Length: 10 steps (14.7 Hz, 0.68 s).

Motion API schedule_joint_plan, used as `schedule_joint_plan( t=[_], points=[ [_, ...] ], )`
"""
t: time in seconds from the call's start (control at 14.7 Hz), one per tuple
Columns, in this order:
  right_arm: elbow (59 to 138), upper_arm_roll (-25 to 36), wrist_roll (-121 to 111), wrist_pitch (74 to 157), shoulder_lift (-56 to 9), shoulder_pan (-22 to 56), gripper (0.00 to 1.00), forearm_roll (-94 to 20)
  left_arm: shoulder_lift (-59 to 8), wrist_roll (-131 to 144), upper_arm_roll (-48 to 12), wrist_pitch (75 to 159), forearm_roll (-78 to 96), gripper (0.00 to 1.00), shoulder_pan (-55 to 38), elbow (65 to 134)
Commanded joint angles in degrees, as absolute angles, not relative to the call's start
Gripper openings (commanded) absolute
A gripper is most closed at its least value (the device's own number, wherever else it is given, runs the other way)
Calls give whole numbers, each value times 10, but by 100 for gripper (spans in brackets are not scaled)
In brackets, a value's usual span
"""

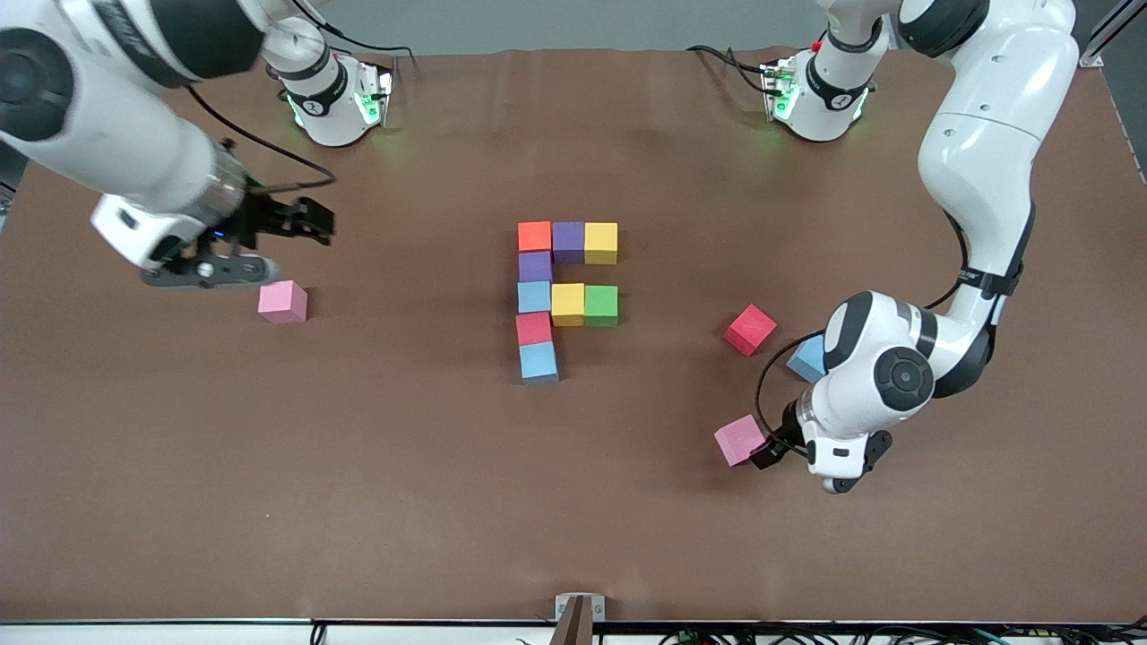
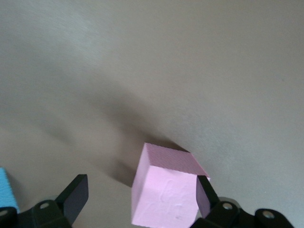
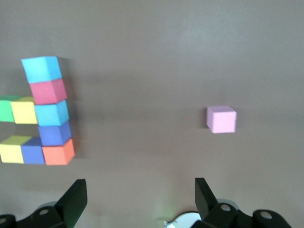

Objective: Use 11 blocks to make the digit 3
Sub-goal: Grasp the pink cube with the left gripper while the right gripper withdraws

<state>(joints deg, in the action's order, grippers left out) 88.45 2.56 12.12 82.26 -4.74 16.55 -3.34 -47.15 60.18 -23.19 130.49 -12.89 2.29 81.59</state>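
I see the digit 3 [image 1: 560, 296] part-built in the middle of the table [image 1: 358, 502], nine matte cubes touching. Its farthest bar runs orange block [image 1: 534, 236], purple block [image 1: 568, 241], yellow block [image 1: 601, 243]. A column comes nearer to the camera from the orange one: a second purple block [image 1: 535, 266], a light blue block [image 1: 534, 296], a red block [image 1: 534, 329] and another light blue block [image 1: 539, 362], this last sitting slightly skewed. The middle bar continues from the first light blue cube with a second yellow block [image 1: 568, 304] and a green block [image 1: 601, 305]. The nearest bar has only its one cube.

Four blocks lie loose. Toward the left arm's end there is a tilted red block [image 1: 750, 329], a light blue one [image 1: 807, 359] partly hidden under the arm, and a pink block [image 1: 740, 440] nearest the camera. The left gripper [image 1: 772, 451] is low at that pink block, fingers spread wide; in the left wrist view the cube [image 2: 166, 190] sits below the fingers [image 2: 76, 194], clear of both, not clamped.

Toward the right arm's end a second pink block [image 1: 283, 301] lies alone. The right gripper [image 1: 300, 222] hangs over the bare table just beside it, fingers apart and holding nothing.

The table surface is plain brown and smooth; there are no containers on it.
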Motion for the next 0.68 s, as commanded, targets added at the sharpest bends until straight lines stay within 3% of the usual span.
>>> schedule_joint_plan(
  t=[0.0, 0.2, 0.61],
  points=[
    [931, 17, 70, 823, -2, 100, 100, -36, -500, 588, -236, 1299, -116, 100, 12, 772],
    [927, 17, 26, 824, -1, 41, 100, -33, -517, 588, -235, 1317, -115, 100, 2, 764],
    [900, 17, 17, 829, -4, 8, 100, 4, -539, 587, -235, 1351, -115, 99, -7, 764]
  ],
)
